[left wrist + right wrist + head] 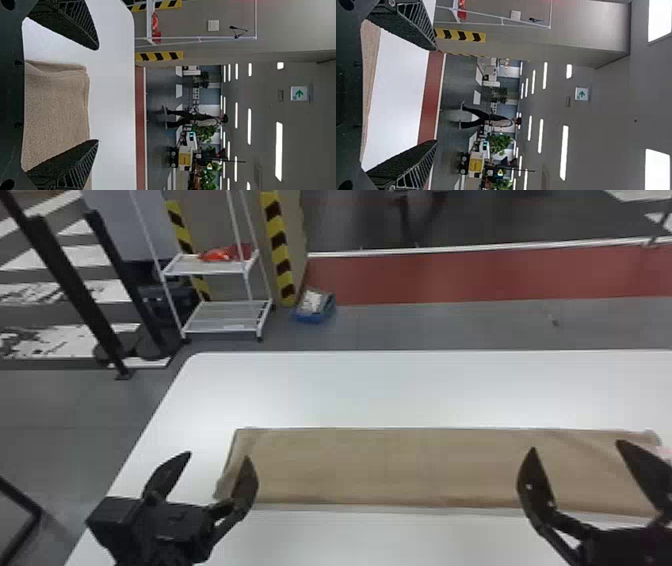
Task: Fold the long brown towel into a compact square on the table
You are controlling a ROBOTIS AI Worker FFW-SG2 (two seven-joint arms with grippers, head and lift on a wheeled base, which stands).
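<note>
The brown towel [390, 467] lies flat as a long strip across the white table. My left gripper [215, 457] is open over the towel's left end, one finger left of the edge and the other in front of the cloth. On the right, my right gripper [575, 447] stands open before the towel's right part. In the left wrist view the towel's end [57, 107] shows beyond the left gripper [98, 95], whose fingers are wide apart. The right wrist view has a strip of towel [371, 51] near the spread fingers of the right gripper [436, 95].
The white table [375, 390] extends behind and in front of the towel, its left edge slanting past the left arm. A white rack [225, 317] and a blue box [315, 307] stand on the floor beyond. Something pinkish [665, 452] lies at the towel's right end.
</note>
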